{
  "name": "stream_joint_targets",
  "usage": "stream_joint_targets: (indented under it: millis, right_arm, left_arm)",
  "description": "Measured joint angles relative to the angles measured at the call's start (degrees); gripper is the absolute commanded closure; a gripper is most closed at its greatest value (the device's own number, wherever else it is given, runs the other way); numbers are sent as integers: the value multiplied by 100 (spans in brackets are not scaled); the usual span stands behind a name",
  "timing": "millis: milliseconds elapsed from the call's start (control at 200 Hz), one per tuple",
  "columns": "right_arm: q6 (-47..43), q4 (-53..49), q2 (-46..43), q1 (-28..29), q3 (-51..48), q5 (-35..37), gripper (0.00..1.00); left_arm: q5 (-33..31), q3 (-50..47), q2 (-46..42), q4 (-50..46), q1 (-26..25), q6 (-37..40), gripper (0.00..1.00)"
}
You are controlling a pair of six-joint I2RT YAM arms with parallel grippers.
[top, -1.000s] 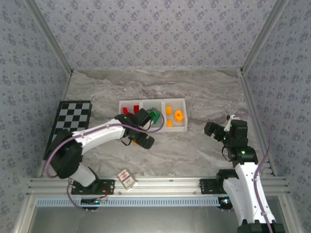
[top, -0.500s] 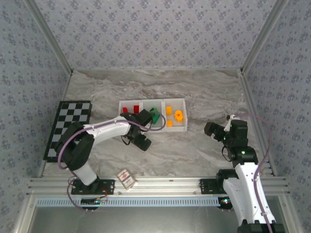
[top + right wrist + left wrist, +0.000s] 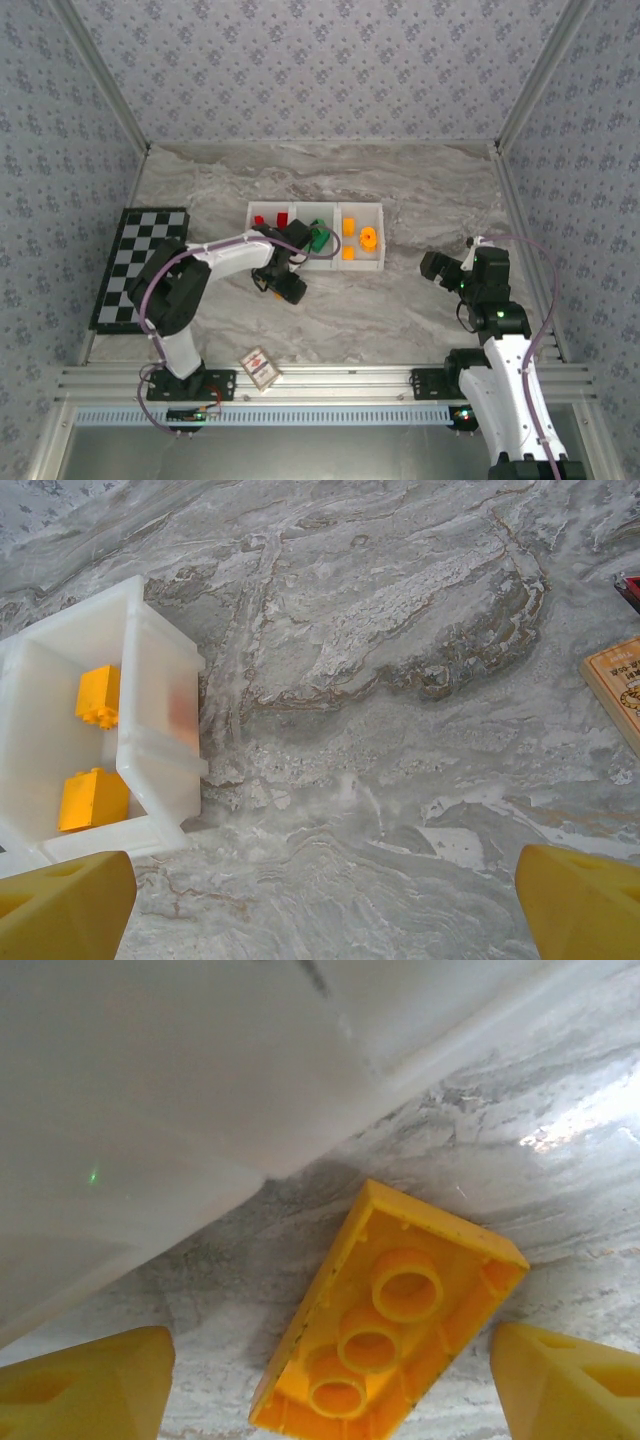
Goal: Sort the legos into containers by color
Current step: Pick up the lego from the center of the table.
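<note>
A robotics lab test cell rather than any lived-in room. Boxed in by panels of grey patterned wallpaper (image 3: 320, 70) set in aluminium posts (image 3: 98, 72), with a marble-look tabletop (image 3: 400, 180) and an extruded metal rail (image 3: 340, 382) along the near edge carrying two white cabled robots, the left arm (image 3: 225, 252) and the right arm (image 3: 510, 365). Laid out like an experiment: a black-and-white checkerboard (image 3: 135, 250) flat at the left, white containers (image 3: 381, 240) with colour-grouped legos (image 3: 367, 237) in the middle

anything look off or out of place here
One orange-yellow brick lies upside down, hollow side up, on the marble table just outside the white tray, close against its wall, with the open left gripper straddling it.
</note>
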Motion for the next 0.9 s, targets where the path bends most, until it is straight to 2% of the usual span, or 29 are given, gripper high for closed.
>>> stream_joint_targets:
  millis: [150, 320, 420, 530, 900]
  right_arm:
    - [0, 0, 0, 0, 2, 0, 0]
    - [0, 0, 0, 0, 0, 0, 0]
    - [0, 0, 0, 0, 0, 0, 0]
    - [-2, 0, 0, 0, 0, 0, 0]
    - [0, 0, 0, 0, 0, 0, 0]
  left_arm:
    - [157, 0, 42, 17, 0, 46, 32]
    - [203, 11, 46, 59, -7, 50, 50]
    - [210, 11, 46, 92, -17, 17, 57]
    - [188, 9, 46, 120, -87, -55, 62]
    - [181, -66, -267, 146, -234, -518, 70]
